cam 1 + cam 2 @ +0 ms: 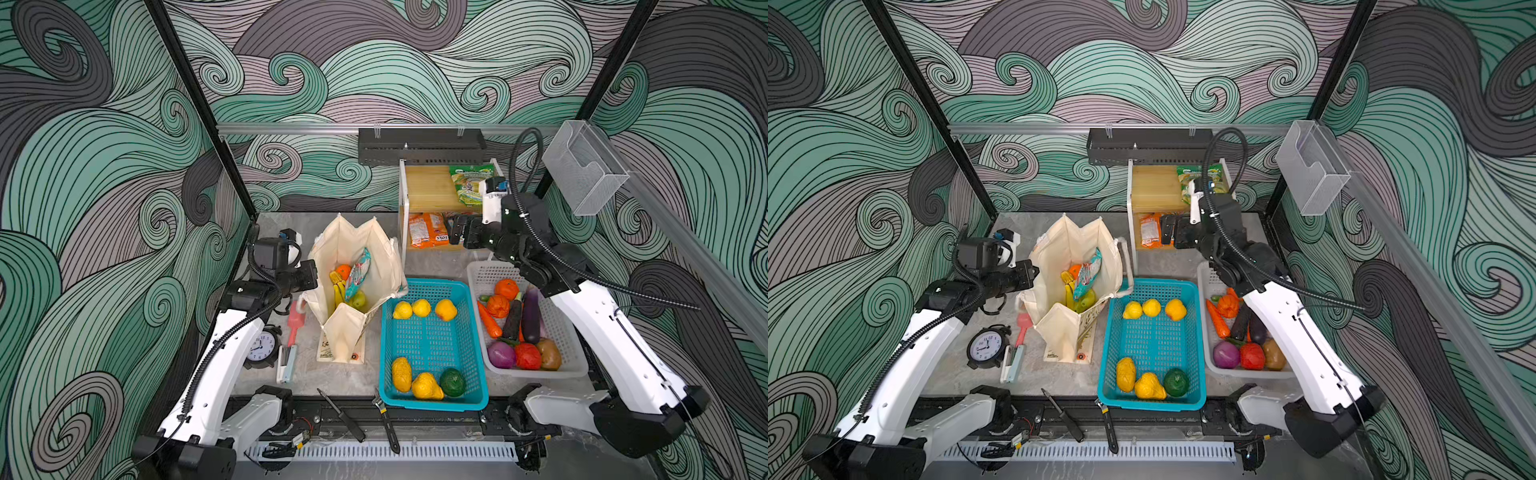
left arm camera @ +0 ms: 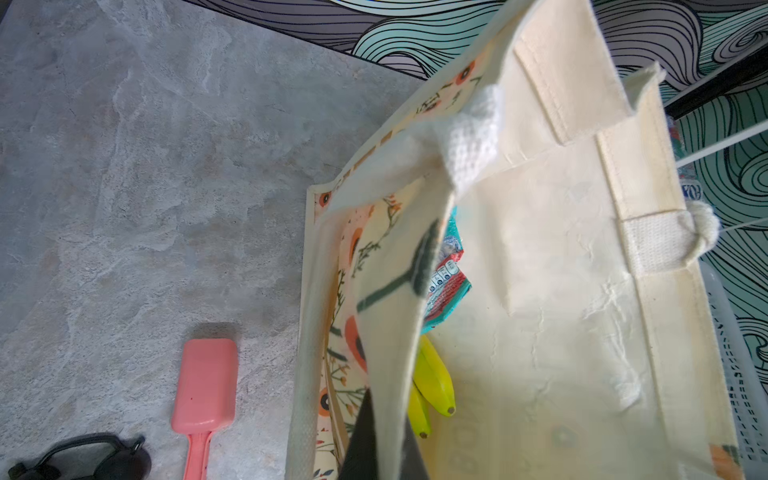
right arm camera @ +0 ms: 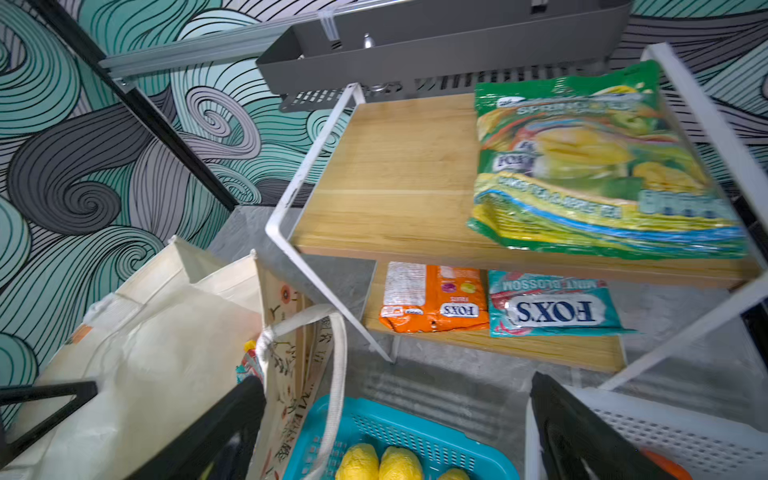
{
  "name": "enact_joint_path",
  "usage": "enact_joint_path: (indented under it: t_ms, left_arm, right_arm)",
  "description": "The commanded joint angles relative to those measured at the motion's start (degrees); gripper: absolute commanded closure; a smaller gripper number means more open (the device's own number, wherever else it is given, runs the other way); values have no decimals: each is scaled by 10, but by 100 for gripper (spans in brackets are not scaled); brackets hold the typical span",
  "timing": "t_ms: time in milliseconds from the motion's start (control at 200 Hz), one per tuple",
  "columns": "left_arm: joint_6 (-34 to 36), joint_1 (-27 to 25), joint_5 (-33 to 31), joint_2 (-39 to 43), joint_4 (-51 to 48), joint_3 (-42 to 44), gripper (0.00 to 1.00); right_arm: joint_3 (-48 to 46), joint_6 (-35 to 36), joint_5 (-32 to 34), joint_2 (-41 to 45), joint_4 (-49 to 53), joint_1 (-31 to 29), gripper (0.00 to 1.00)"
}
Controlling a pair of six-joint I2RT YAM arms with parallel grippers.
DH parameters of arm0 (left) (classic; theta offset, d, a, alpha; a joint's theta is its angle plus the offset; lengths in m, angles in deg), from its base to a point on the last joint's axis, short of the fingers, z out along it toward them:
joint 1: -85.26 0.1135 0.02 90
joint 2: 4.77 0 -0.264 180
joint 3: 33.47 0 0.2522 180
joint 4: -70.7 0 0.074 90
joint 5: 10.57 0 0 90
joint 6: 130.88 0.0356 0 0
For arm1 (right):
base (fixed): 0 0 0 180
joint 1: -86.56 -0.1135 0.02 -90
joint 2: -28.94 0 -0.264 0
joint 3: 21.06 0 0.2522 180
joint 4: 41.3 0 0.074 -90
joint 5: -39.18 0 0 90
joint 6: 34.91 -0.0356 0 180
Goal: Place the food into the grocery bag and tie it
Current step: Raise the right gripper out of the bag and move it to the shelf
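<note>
Nearest the front edge sits the teal plastic mesh basket (image 1: 432,345) with yellow lemons (image 1: 402,310) in it. Beside it, the white plastic mesh basket (image 1: 488,278) holds a dark purple eggplant (image 1: 531,313) among other vegetables. None of that is packed.

Just behind, the tall cream canvas grocery bag (image 1: 347,328) stands open on the grey table (image 1: 332,382). It already holds a yellow banana bunch (image 1: 338,286), an orange (image 1: 343,271) and a glossy teal-red snack packet (image 1: 358,272). The left gripper (image 1: 312,274) is pressed together on the bag's left rim, pinching the cloth (its wrist view shows the wall folded over a dark finger).

Farther back, the right gripper (image 1: 454,232) hangs with its jaws spread wide and nothing between them. It is in front of the lower shelf of the white-framed wooden rack (image 1: 428,187), near an orange snack packet (image 1: 428,235). A green-yellow packet (image 1: 471,183) lies on the top shelf.

Likely trouble: the flat, slick packet may slide back rather than lift, and a finger may catch the rack's white post. If the cloth slips from the pinch, the bag's soft mouth would sag shut.
</note>
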State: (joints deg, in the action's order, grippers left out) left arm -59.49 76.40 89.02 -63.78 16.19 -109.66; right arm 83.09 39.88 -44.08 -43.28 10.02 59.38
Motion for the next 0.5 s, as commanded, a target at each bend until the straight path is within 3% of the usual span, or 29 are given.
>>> enact_joint_path:
  t_ms: [0, 130, 325, 495]
  left_arm:
    - [8, 3, 3, 11, -18, 3, 100]
    - [8, 3, 4, 5, -19, 3, 100]
    - [8, 3, 1, 4, -17, 6, 100]
    - [7, 3, 4, 3, -15, 8, 100]
  right_arm:
    - [11, 19, -30, 3, 5, 38, 0]
    - [42, 21, -59, -30, 0, 97, 0]
    - [111, 51, -36, -100, -3, 124, 0]
    - [161, 55, -54, -163, -1, 158, 0]
